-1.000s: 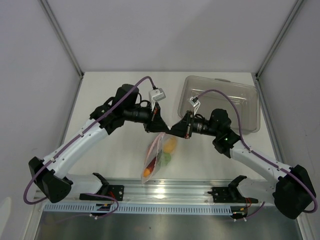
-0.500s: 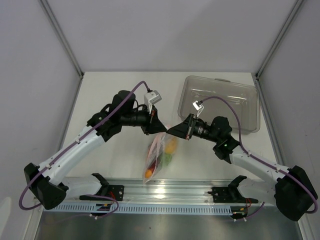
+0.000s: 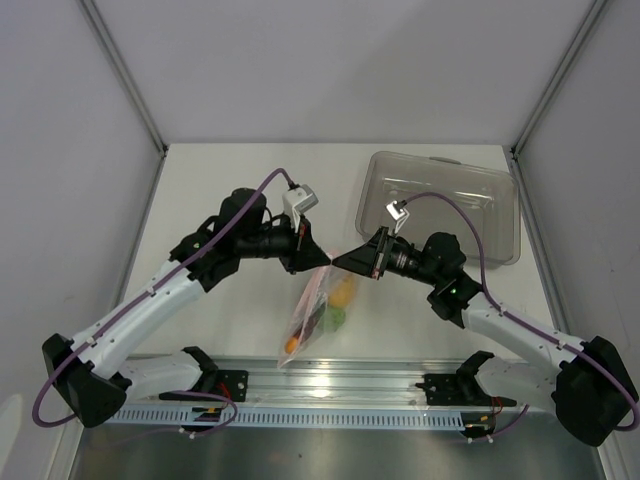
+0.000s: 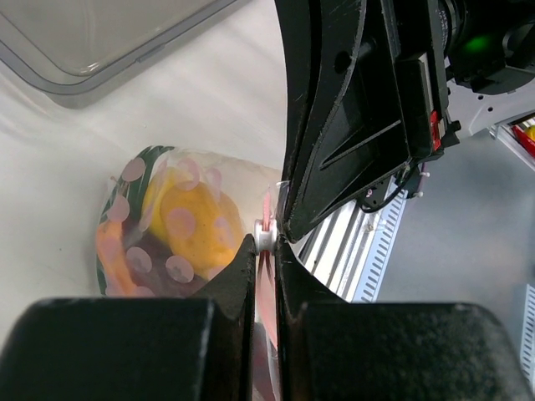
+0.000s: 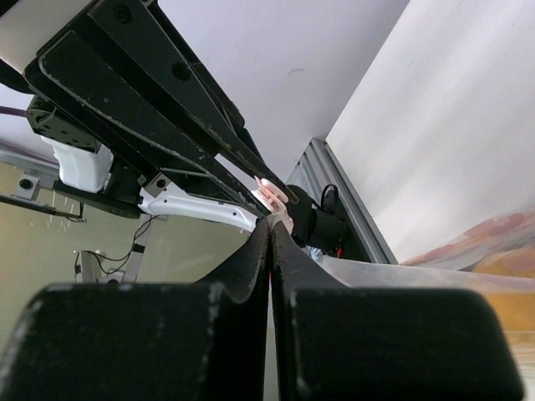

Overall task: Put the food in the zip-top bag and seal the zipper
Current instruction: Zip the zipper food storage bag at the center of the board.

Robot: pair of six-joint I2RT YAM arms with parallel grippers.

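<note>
Both arms meet at the centre of the white table (image 3: pixel 230 175), fingertip to fingertip. The left gripper (image 3: pixel 313 262) comes in from 10 o'clock, the right gripper (image 3: pixel 340 261) from 3 o'clock. Between them is the clear, soft plastic zip-top bag (image 3: pixel 310 318), its body trailing away toward 7 o'clock. From above I cannot tell whether its lower end touches the table.

In the left wrist view, the left gripper (image 4: pixel 266 251) is clamped tight, with the narrow pink-red zipper strip (image 4: pixel 267 219) pinched between its fingers. The right gripper (image 4: pixel 288 236) fills the frame from 12 to 3 o'clock, its tip touching the same strip.

In the right wrist view, the right gripper (image 5: pixel 270 242) is closed to a hairline on the bag's mouth edge. Only a pink sliver of the zipper strip (image 5: pixel 270 195) peeks out at the tips, where the left gripper (image 5: pixel 255 175) reaches in from 10 o'clock.

The food is inside the bag. A yellow lemon-like fruit (image 3: pixel 343 290) and a green leafy piece show, with an orange-red piece (image 3: pixel 292 345) at the low end. Up close the pieces overlap behind pink-dotted film, and only the yellow fruit (image 4: pixel 196 225) reads clearly.

The rigid clear rectangular tray (image 3: pixel 440 200) sits at 1 o'clock, well apart from the bag.
</note>
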